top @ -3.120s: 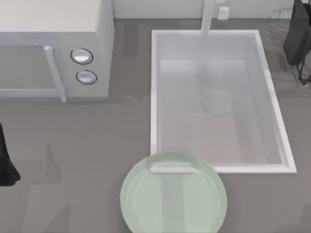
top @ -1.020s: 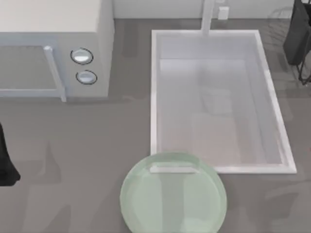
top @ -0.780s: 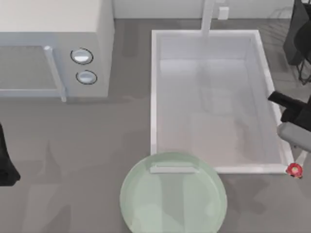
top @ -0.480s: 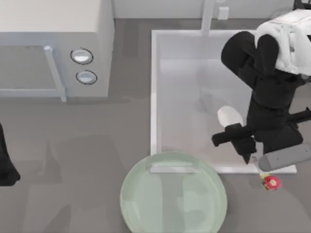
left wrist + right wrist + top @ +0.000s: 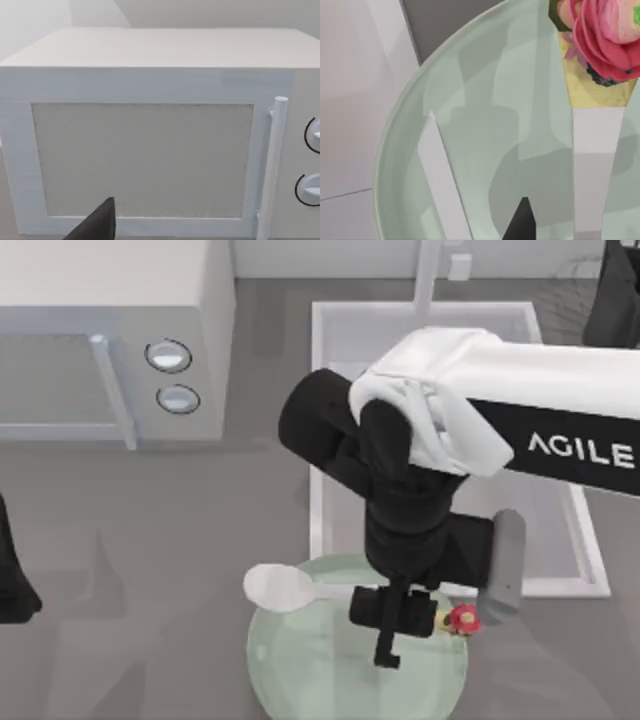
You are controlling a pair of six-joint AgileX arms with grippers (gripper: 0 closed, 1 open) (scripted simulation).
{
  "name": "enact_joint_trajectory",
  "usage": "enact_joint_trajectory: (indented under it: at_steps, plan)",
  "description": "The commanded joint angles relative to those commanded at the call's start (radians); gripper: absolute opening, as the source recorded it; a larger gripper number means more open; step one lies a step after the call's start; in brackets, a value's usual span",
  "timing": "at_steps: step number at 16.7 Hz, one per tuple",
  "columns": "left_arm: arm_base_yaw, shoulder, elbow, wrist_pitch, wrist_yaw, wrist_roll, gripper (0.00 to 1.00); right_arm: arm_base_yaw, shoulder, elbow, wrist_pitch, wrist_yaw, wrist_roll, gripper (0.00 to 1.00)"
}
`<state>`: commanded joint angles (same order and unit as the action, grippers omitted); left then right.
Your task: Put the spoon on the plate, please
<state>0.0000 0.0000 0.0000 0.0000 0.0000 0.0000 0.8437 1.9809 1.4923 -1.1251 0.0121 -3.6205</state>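
Note:
The white spoon hangs level just above the pale green plate at the table's front. Its oval bowl pokes past the plate's left rim and its pink-red ornament is over the right side. My right gripper is shut on the handle's middle, and its arm reaches in from the right across the sink. The right wrist view looks down on the handle, the ornament and the plate close below. My left arm stays parked at the left edge.
A white microwave stands at the back left, and the left wrist view faces its door. Behind the plate is the white sink with its tap. A dark object sits at the back right.
My right arm has swept in from the right with the spoon, from the sink's front right corner to over the plate. The left arm has not moved.

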Motion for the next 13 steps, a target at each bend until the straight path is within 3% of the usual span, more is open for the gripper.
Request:
enact_joint_trajectory:
  at_steps: [4, 13]
  plan:
    - [0.000, 0.000, 0.000, 0.000, 0.000, 0.000, 1.00, 0.069, 0.012, 0.021, 0.014, 0.012, -0.128, 0.00]
    - [0.000, 0.000, 0.000, 0.000, 0.000, 0.000, 1.00, 0.061, -0.003, 0.014, 0.003, 0.019, -0.128, 0.00]
